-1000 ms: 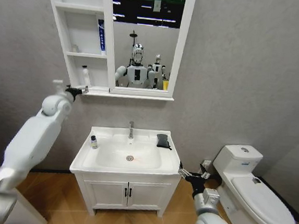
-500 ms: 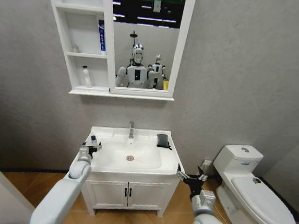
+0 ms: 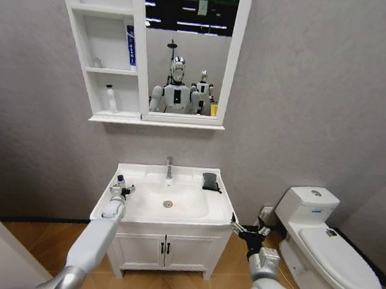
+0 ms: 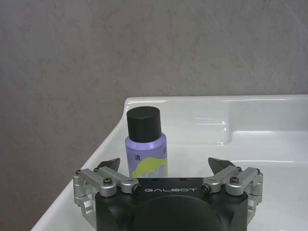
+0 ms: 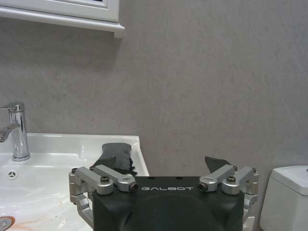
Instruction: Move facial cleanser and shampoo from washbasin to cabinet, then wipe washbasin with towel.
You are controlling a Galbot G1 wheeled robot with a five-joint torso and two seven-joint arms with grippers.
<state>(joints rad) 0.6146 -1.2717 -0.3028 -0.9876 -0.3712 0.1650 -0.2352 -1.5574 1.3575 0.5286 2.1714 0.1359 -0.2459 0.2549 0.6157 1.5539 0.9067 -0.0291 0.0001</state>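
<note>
A small purple bottle [image 4: 146, 144] with a black cap stands on the left rim of the white washbasin [image 3: 200, 216]; I cannot tell whether it is the facial cleanser or the shampoo. My left gripper [image 3: 116, 191] is low in front of it and open, its fingers [image 4: 109, 164] spread to either side without touching. The wall cabinet [image 3: 144, 45] holds a white bottle [image 3: 110, 99] in its lowest niche and a blue tube [image 3: 130, 46] in the one above. The dark folded towel [image 3: 210, 181] lies on the basin's back right corner. My right gripper [image 3: 248, 228] hangs open off the basin's right front corner.
The chrome tap [image 3: 169, 167] stands at the basin's back centre, with the drain [image 3: 167, 204] in the bowl. A white toilet [image 3: 325, 254] sits to the right. A two-door vanity [image 3: 165, 249] is under the basin. The mirror [image 3: 186, 49] reflects the robot.
My left arm has come down from the cabinet's lowest shelf to the basin's left rim, ending in front of the small purple bottle. The right arm has barely moved.
</note>
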